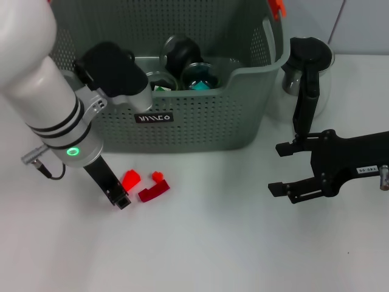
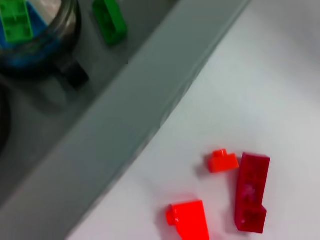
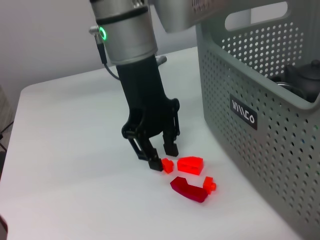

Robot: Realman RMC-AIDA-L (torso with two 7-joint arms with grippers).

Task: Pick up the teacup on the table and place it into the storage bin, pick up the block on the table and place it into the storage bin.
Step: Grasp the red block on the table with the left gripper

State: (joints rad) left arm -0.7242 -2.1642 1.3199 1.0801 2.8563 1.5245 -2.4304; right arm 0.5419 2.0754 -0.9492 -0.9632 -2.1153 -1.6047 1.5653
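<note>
Nearest to where the head camera is looking down, the bare white bench is spreading out under everything. Behind it the storage bin, the biggest thing here, is sitting at the back with its labelled front wall facing the robot, so either arm can be reaching over the rim. Inside it, glass cups with green and blue pieces are showing, along with a dark teapot-like shape; whether the teacup of the task is among them I cannot say for sure.

Next in size, the left arm is leaning down in front of the bin, its left claw hanging just above the bench with its fingers parted and nothing gripped. One fingertip is standing just beside a small orange-red piece in the right wrist view; I judge it is lining up to take a block.

Off to the right, the right claw is hovering open and empty, well apart from the pieces, seemingly waiting out of the way. Behind it a glass kettle is standing beside the bin.

Smallest, the red blocks are lying in a loose cluster before the bin: a dark red long one, a bright wedge and a tiny one.
</note>
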